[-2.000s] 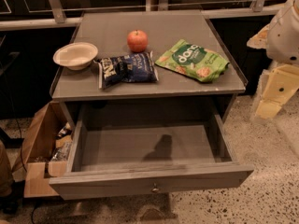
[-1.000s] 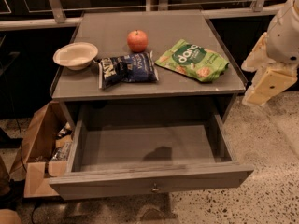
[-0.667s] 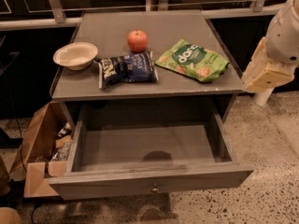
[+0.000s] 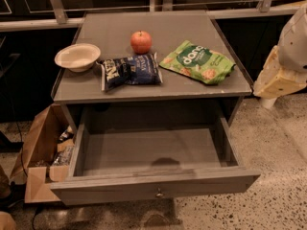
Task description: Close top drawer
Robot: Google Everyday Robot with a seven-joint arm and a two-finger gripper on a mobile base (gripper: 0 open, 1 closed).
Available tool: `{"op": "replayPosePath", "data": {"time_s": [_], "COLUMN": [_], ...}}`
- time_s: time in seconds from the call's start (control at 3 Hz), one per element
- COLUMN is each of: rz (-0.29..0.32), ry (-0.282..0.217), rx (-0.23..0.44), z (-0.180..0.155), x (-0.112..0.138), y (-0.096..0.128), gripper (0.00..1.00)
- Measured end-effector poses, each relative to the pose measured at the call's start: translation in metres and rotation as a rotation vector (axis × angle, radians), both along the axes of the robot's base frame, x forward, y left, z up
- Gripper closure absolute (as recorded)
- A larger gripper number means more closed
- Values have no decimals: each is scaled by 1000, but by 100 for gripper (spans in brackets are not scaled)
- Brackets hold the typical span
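Observation:
The top drawer point(image 4: 153, 153) of the grey cabinet stands pulled far out towards me, and its inside is empty. Its flat front panel point(image 4: 120, 189) faces me at the bottom, with a small round metal knob point(image 4: 159, 193) near the middle. My gripper point(image 4: 277, 79) is a cream-coloured shape at the right edge of the camera view. It hangs in the air beside the cabinet top's right side, above and to the right of the drawer, and touches nothing.
On the cabinet top point(image 4: 187, 90) lie a white bowl point(image 4: 77, 56), a red apple point(image 4: 141, 41), a dark blue chip bag point(image 4: 130, 71) and a green snack bag point(image 4: 197, 61). A brown cardboard box point(image 4: 41, 147) stands on the floor at the left. Speckled floor point(image 4: 283, 152) lies at the right.
My arm's cream part at the right has barely moved and is still beside the cabinet top's right edge. The drawer and the things on top have not moved.

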State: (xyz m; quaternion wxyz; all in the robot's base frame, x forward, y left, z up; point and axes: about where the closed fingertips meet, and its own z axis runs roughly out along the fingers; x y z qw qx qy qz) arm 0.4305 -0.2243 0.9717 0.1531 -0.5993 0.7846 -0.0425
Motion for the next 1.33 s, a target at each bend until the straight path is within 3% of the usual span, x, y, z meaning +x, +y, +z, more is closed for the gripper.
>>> {"op": "replayPosePath", "data": {"time_s": [0.67,1.0,1.33], "rz": [-77,-88,-90], "ry": [94,154,164], "rx": [-2,44,46], "z": [-61,-94,-98], "x": [-50,-77,-80], "y": [-35,-34,-34], "gripper": [100,100,100]}}
